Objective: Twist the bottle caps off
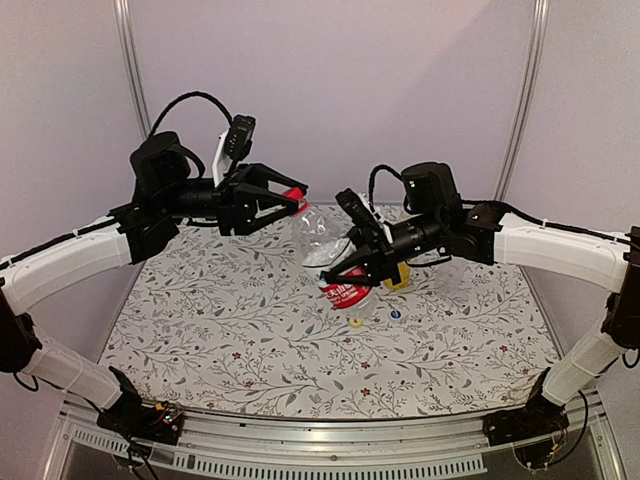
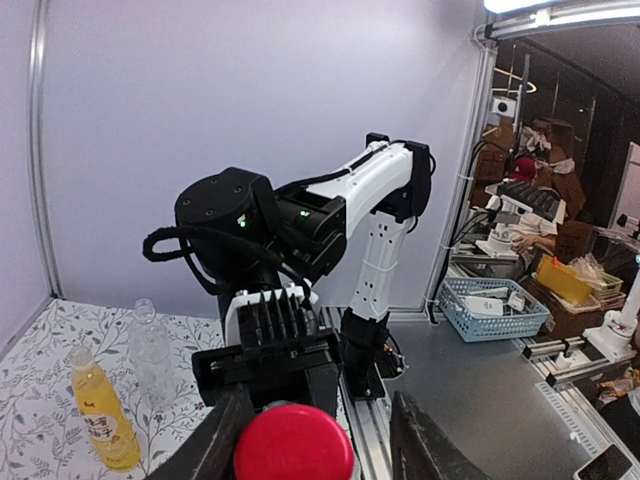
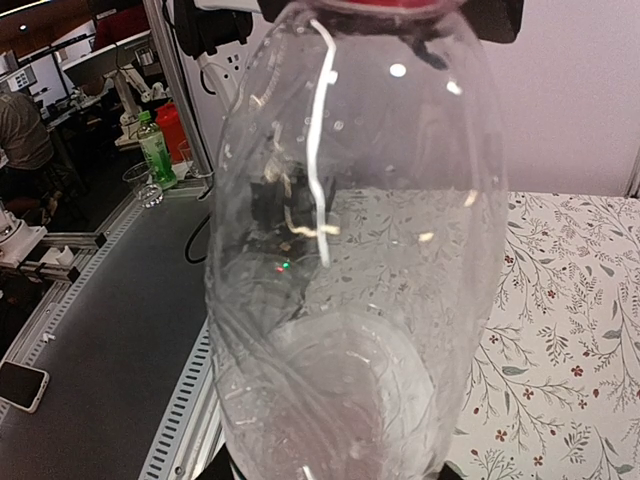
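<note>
My right gripper [image 1: 352,266] is shut on the clear bottle with the red-and-white label [image 1: 326,240] and holds it tilted above the table. That bottle [image 3: 350,250] fills the right wrist view and hides the fingers. Its red cap [image 1: 296,198] points at my left gripper [image 1: 285,203]. In the left wrist view the red cap [image 2: 293,443] sits between the jaws; the left finger [image 2: 215,450] is against it, the right finger [image 2: 430,440] stands apart. A yellow cap [image 1: 355,322] and a blue cap [image 1: 396,314] lie on the cloth. The yellow-orange bottle [image 2: 100,410] and the clear unlabelled bottle [image 2: 150,350] stand uncapped.
A floral cloth [image 1: 220,330] covers the table, with grey walls and metal posts [image 1: 130,70] behind. An aluminium rail [image 1: 330,440] runs along the near edge. A blue basket [image 2: 490,305] sits on a bench beyond the table.
</note>
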Robot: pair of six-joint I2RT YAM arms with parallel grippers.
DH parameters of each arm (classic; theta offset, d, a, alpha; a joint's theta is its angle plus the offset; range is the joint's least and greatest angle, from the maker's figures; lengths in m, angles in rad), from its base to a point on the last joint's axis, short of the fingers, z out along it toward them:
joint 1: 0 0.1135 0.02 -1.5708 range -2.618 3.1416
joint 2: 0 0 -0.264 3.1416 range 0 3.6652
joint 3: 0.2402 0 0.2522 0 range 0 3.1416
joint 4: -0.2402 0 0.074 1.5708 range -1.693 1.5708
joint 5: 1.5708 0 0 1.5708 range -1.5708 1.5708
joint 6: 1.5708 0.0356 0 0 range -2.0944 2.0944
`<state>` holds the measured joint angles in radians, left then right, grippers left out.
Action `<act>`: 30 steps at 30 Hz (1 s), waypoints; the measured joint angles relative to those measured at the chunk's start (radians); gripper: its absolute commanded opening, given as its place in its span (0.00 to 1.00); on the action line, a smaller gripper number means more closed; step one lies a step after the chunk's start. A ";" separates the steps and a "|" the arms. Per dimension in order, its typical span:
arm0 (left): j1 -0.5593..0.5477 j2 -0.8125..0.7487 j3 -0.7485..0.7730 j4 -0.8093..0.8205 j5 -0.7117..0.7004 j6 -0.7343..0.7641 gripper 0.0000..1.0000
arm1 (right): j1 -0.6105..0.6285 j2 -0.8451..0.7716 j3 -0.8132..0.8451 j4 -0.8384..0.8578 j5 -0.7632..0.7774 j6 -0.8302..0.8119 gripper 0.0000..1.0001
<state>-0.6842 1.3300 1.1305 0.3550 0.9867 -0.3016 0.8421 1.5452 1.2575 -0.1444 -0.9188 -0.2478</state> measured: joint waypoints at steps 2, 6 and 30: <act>0.000 0.000 0.000 0.002 -0.001 -0.006 0.42 | 0.000 0.000 0.000 -0.002 0.000 -0.001 0.34; 0.003 0.000 0.000 0.006 -0.003 -0.016 0.35 | 0.000 0.000 0.000 -0.005 0.000 -0.004 0.34; 0.011 -0.006 0.011 -0.078 -0.254 -0.118 0.21 | 0.001 0.007 0.039 -0.034 0.234 0.020 0.33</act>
<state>-0.6731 1.3243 1.1416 0.2771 0.7322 -0.4194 0.8433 1.5520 1.2964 -0.1787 -0.6849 -0.2279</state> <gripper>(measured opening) 0.301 0.335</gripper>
